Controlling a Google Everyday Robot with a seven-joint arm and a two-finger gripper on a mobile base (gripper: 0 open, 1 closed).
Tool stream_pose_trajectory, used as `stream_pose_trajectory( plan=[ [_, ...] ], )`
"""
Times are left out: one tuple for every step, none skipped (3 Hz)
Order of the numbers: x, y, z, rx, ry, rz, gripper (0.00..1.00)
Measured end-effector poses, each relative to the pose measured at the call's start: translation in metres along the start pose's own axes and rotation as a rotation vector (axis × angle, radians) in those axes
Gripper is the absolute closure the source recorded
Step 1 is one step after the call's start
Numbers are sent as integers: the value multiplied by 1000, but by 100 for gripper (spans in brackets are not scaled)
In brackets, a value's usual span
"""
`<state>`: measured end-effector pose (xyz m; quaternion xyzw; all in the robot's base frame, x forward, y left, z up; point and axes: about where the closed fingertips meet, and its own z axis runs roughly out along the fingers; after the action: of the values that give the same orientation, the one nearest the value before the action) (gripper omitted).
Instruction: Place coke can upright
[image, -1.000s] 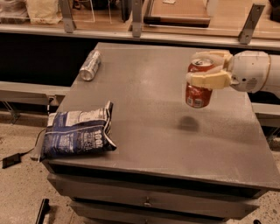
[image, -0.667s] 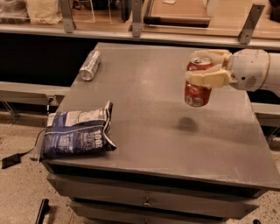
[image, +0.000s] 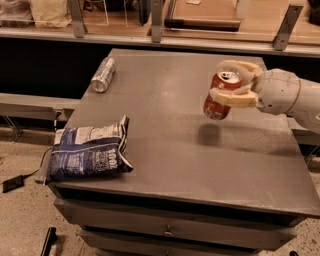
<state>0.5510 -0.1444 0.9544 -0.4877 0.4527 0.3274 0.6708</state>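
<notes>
Camera view of a grey table top (image: 165, 170) seen from the front and above. The gripper (image: 223, 82) hangs over the right part of the table, reaching in from the right edge on a white arm (image: 285, 92). Its two cream fingers (image: 235, 65) are closed round the coke can (image: 216, 108), one across the far side near the top and one across the near side at mid-height, so that the can sits clamped between them.

The coke can is held clear of the surface, not touching it. It is close to upright but tilted, its silver top with the tab leaning toward the arm and its lower end toward the table's middle. A soft dark shadow (image: 210, 134) lies on the table just below it and apart from it.

A silver-grey can (image: 103, 75) lies on its side near the far left edge of the table, well apart from the gripper. A blue and white snack bag (image: 90, 152) lies flat at the near left corner, its left end overhanging the table edge.

Below the top, the front of the table shows drawers with a small handle (image: 167, 231). A black object (image: 12, 182) lies on the speckled floor to the left. A wooden counter (image: 220, 37) runs behind the table.
</notes>
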Motion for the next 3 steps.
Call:
stream_pose_trajectory(
  plan=[
    [-1, 1, 4, -18, 44, 5, 100],
    [6, 9, 7, -67, 102, 47, 100],
    [13, 20, 14, -111, 89, 53, 97]
  ],
)
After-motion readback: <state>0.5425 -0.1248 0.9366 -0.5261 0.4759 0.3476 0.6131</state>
